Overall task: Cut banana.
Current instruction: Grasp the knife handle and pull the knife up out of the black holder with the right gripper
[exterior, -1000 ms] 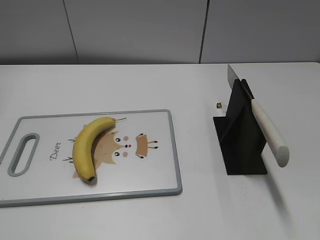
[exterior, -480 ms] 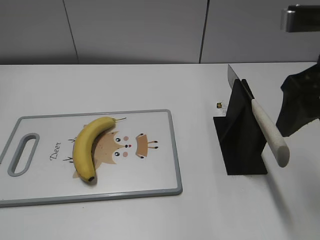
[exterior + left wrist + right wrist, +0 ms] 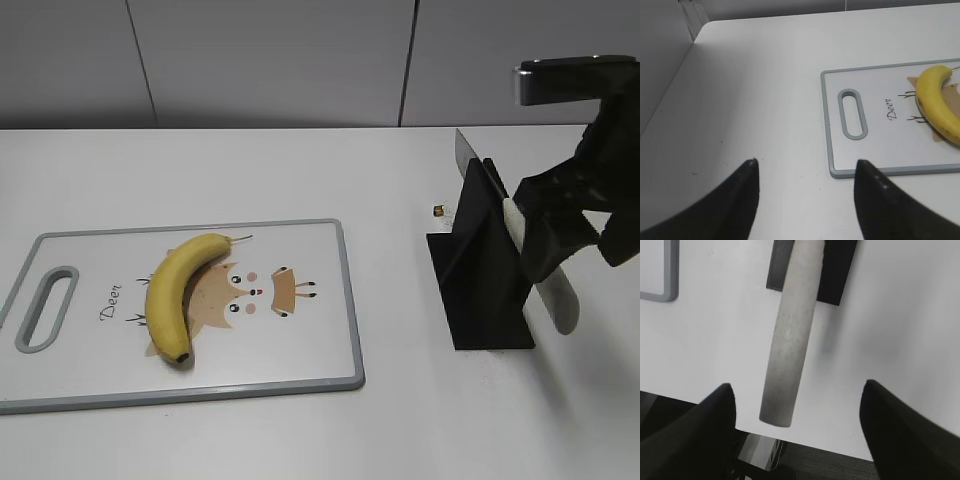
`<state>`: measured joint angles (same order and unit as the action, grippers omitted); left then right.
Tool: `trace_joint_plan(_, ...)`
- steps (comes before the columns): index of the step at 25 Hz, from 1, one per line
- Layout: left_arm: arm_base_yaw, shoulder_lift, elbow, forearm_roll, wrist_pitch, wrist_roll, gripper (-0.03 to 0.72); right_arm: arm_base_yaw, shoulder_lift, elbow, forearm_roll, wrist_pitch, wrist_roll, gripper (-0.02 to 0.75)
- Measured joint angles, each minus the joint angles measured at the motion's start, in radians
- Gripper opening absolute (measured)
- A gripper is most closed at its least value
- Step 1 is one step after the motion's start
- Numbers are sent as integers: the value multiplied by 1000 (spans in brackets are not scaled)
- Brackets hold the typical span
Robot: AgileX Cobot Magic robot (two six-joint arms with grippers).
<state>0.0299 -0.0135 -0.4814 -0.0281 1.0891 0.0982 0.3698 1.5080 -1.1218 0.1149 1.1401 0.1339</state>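
The white counter point(image 3: 300, 430) carries everything. On it, well to the left of the right fingers, lies a grey-rimmed board point(image 3: 330, 300) printed with a deer cartoon and the word "Deer", its handle slot point(image 3: 852, 113) ahead of the left fingers and slightly to their right. A black stand point(image 3: 480, 285) sits on the counter just left of the right fingers, with a knife resting in it at a slant: the blade point(image 3: 465, 152) points up and away, and the pale handle point(image 3: 790, 335) runs down toward the camera. The right fingers point(image 3: 885, 440) are spread wide, one on each side of the handle and clear of it, the handle's butt end between them in the right wrist view. The left fingers point(image 3: 745, 200) are also spread apart, over bare counter, with the board's near corner just beyond the right one. The banana point(image 3: 178, 293) lies unpeeled on the board across the deer picture, stem away and dark tip toward the near edge, far from both sets of fingers.
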Motion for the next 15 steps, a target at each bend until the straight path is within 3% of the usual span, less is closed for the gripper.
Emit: trace_joint_plan(15, 0, 0, 0, 0, 0, 0, 589, 0, 164, -7, -19, -54, 73, 530)
